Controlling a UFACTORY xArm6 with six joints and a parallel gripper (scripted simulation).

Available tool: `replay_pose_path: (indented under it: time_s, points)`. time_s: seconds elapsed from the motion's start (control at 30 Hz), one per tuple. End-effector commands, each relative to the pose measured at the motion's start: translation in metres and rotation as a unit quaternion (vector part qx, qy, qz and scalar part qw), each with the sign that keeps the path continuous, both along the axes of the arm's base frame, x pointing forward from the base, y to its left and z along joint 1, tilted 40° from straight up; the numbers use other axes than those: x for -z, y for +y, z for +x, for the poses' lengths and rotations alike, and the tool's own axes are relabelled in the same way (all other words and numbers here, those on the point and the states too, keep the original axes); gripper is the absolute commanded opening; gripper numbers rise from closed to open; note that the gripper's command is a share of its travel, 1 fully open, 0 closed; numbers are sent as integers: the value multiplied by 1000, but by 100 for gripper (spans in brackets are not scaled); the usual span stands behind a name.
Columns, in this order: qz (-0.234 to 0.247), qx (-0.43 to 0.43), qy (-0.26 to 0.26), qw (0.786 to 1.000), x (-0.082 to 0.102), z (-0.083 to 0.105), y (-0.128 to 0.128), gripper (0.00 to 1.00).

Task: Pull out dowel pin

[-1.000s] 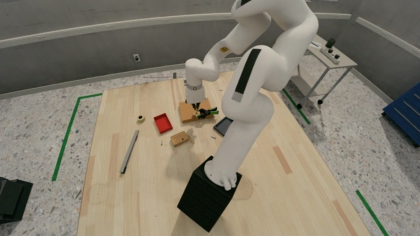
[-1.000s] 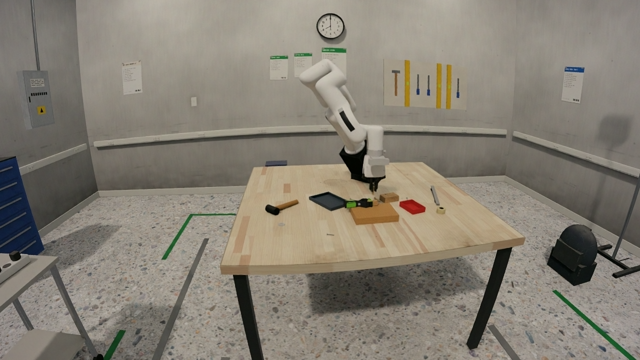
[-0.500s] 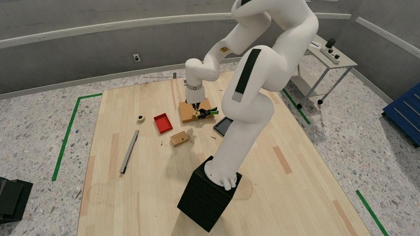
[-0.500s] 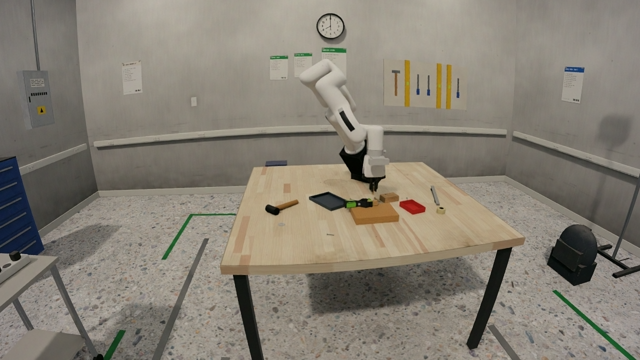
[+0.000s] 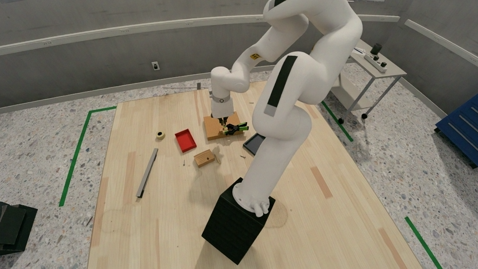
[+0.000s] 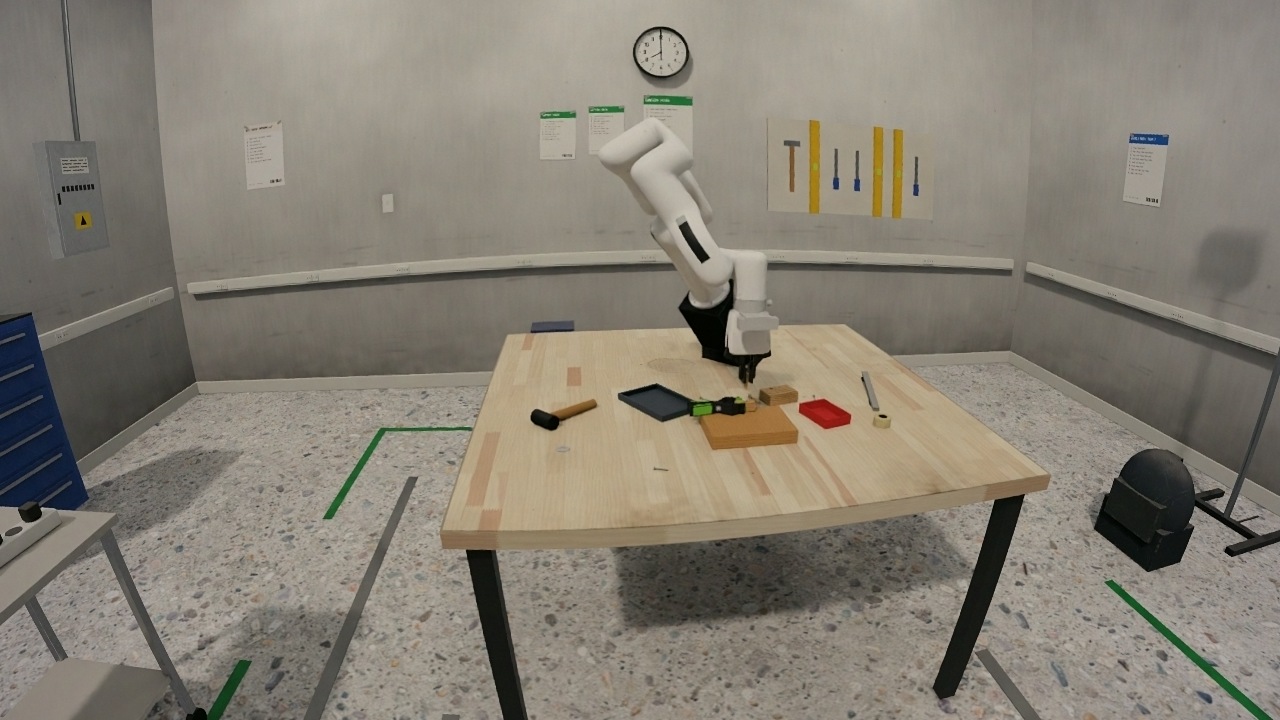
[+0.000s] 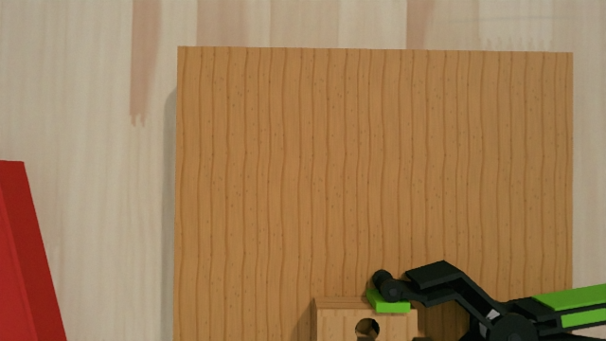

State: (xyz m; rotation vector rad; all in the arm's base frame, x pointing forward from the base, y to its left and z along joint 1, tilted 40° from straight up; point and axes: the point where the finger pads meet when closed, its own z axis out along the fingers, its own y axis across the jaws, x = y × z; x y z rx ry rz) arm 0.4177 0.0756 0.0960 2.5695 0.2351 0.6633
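Observation:
The bench board (image 5: 223,126) lies on the table and fills most of the wrist view (image 7: 374,189). The small wooden block (image 7: 365,322) lies flat at the board's near edge with its hole (image 7: 366,328) up and open, with no pin in it. The green and black spring clamp (image 7: 478,298) has a jaw against the block's side; it also shows in the top view (image 5: 235,128). My gripper (image 5: 223,120) hangs just above the block, shut on the dowel pin, which is too small to make out. The fingers are out of the wrist view. The bench stop is hidden.
A red tray (image 5: 185,140) lies left of the board and a dark tray (image 5: 254,143) lies right of it. A second wooden block (image 5: 204,157) with a hole, a tape roll (image 5: 160,134), a grey bar (image 5: 146,172) and a hammer (image 6: 562,413) also lie on the table.

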Motion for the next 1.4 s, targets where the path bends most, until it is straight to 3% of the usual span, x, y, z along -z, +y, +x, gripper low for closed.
replay_pose_path:
  time_s: [0.0, 0.37, 0.6, 0.8, 1.1, 1.37]
  points:
    - [1, -1, -1, 1000, -1, 1, 1, 0]
    - [1, -1, -1, 1000, -1, 1, 2, 0]
    - [3, 0, 0, 1000, 9, 7, 25, 0]
    - [5, 0, 2, 1000, 42, 14, 97, 0]
    - [1, -1, -1, 1000, 89, -2, 174, 0]
    - [1, -1, -1, 1000, 98, -3, 187, 0]
